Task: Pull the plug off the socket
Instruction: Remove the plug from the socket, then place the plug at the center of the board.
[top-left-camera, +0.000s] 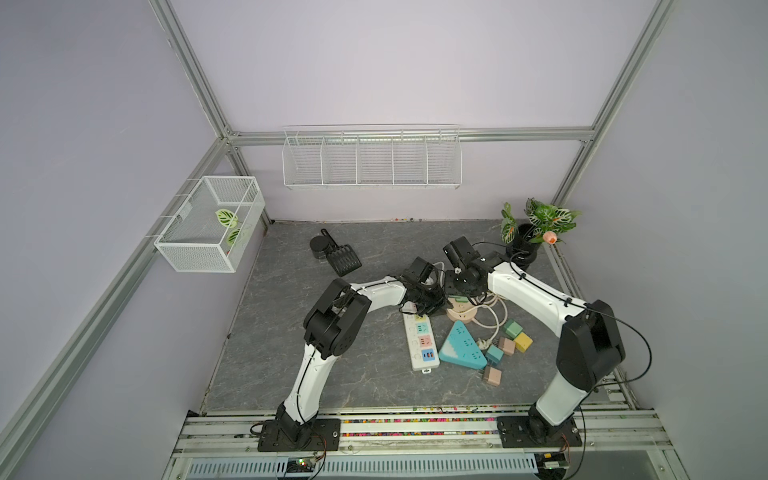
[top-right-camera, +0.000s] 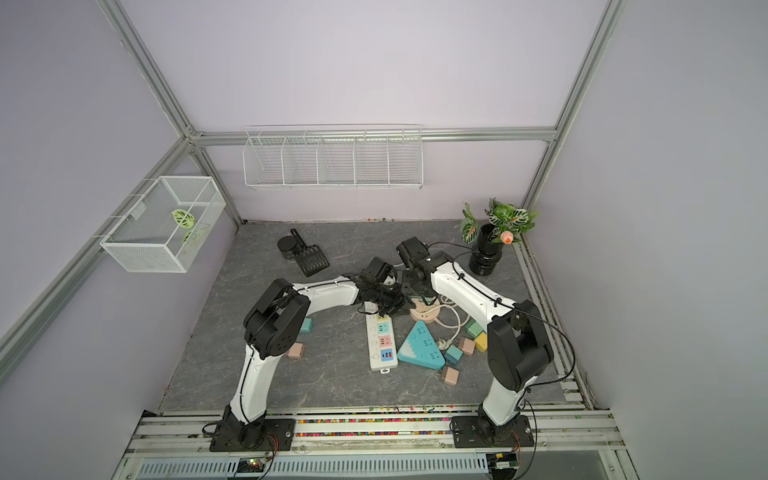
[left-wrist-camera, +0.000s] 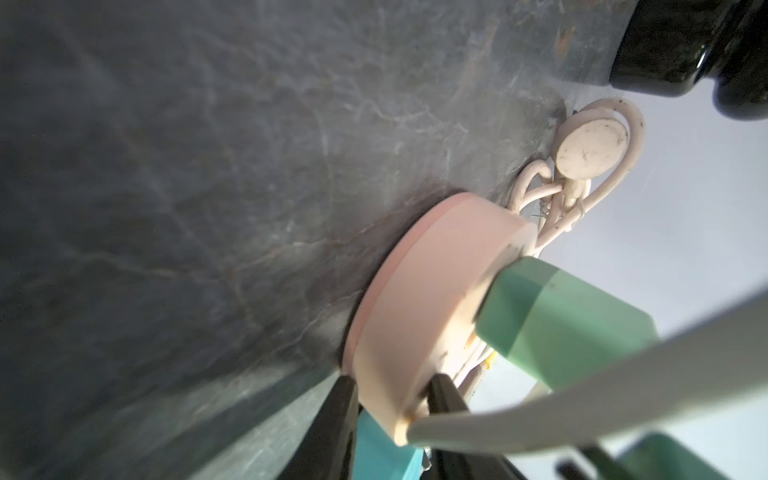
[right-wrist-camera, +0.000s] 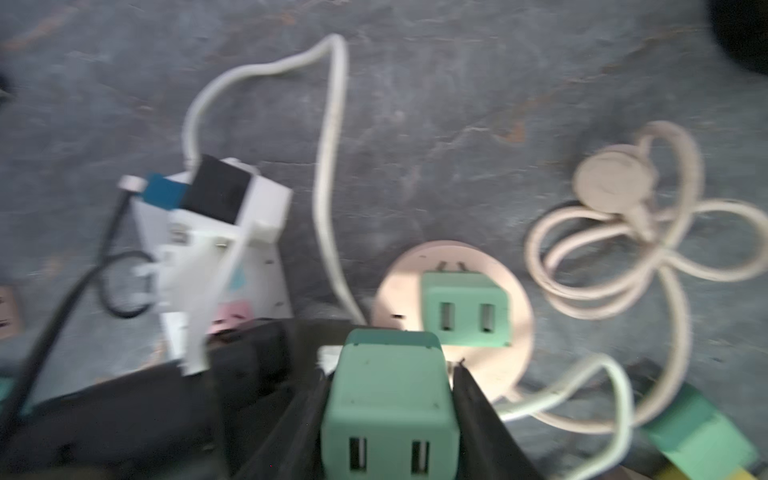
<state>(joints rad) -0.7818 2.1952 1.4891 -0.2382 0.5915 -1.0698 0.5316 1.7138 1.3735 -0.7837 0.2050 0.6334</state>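
Both top views are lit evenly and softly from above, and only faint shadows are cast. The frame rails are splayed by the wide lens. In the left wrist view the tabletop is rendered dim, the wall is washed out and the nearest cable is blurred. The right wrist view is smeared throughout.

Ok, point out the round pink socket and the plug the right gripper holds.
round pink socket (left-wrist-camera: 419, 299), left wrist view, on its side wall.
green plug (right-wrist-camera: 388, 395), right wrist view, on its broad face.
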